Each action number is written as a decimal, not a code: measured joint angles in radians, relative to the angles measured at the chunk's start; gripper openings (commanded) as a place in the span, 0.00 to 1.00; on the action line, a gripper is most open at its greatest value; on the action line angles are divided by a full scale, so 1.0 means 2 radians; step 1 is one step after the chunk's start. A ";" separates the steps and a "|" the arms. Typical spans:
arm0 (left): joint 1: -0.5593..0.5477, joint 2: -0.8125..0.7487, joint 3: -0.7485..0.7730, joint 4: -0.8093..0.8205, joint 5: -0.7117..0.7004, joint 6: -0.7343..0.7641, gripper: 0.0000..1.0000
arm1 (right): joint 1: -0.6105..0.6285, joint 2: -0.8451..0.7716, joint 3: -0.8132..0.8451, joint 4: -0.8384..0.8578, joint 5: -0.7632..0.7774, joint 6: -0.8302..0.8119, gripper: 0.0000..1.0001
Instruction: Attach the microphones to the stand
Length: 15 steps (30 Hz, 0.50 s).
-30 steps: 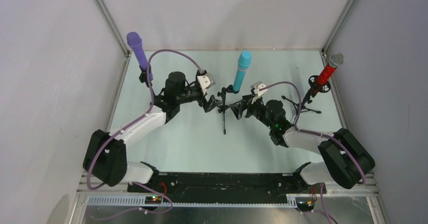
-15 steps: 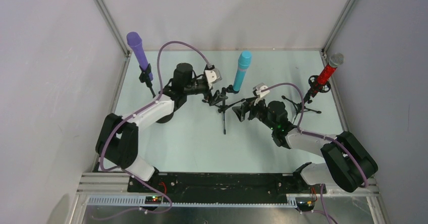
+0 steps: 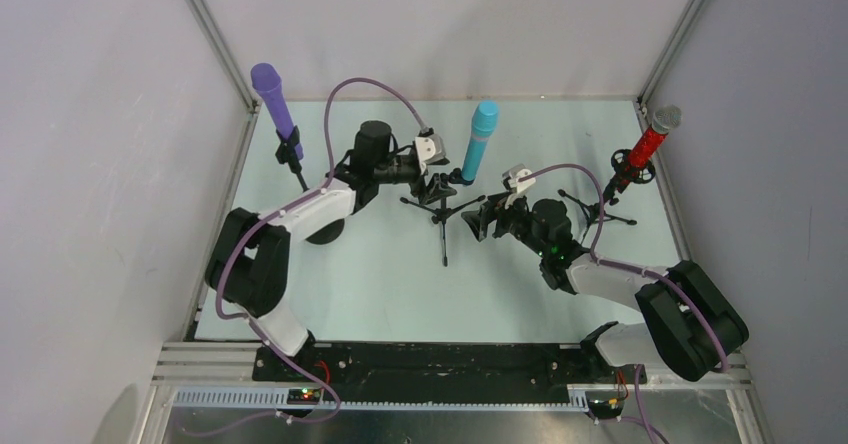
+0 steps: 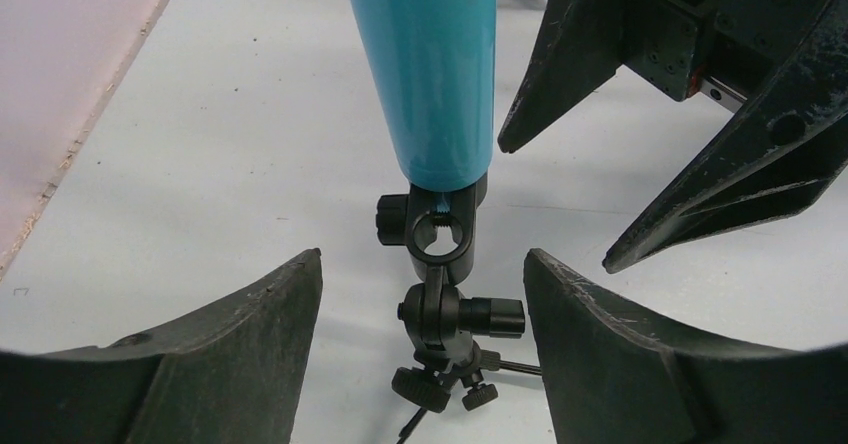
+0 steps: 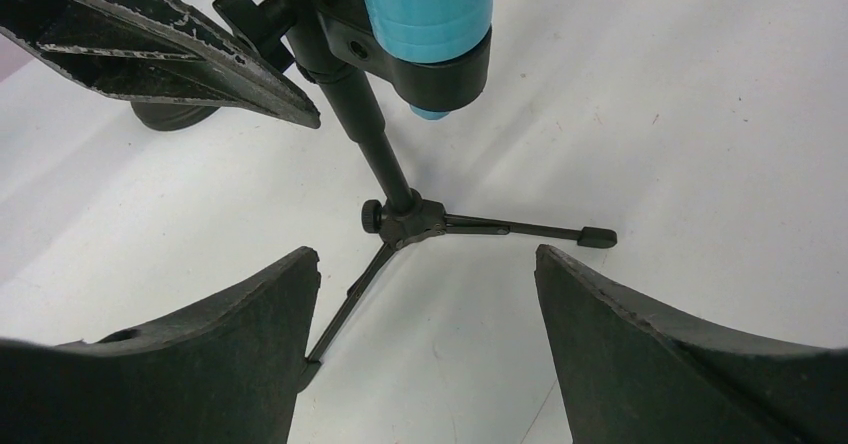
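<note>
The teal-blue microphone (image 3: 480, 139) stands tilted in the clip of the middle tripod stand (image 3: 441, 214). The purple microphone (image 3: 272, 99) sits in a stand at the back left. The glittery red microphone (image 3: 648, 144) sits in a stand at the back right. My left gripper (image 3: 438, 179) is open and empty just left of the middle stand's clip (image 4: 440, 234), with the teal microphone (image 4: 425, 64) above it. My right gripper (image 3: 478, 220) is open and empty just right of that stand, facing its tripod legs (image 5: 400, 214) and the teal microphone's base (image 5: 425, 4).
The pale table is walled by white panels with metal frame posts at left, back and right. The two grippers face each other closely across the middle stand; the left gripper's finger (image 5: 150, 44) shows in the right wrist view. A long tripod leg (image 3: 444, 249) points toward me.
My left arm has swung right and back, bringing its gripper up to the middle stand's clip. My right gripper has barely moved. The microphones have not moved.
</note>
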 measured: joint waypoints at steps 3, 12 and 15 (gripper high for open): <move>0.000 0.002 0.000 0.000 0.000 0.000 0.77 | -0.001 0.000 0.000 0.000 -0.001 0.000 0.83; 0.002 0.011 0.008 -0.008 0.015 -0.005 0.54 | -0.002 0.000 0.000 -0.005 -0.005 0.000 0.80; 0.002 0.014 0.010 -0.011 0.019 -0.004 0.43 | -0.003 0.000 0.000 -0.009 -0.006 0.000 0.80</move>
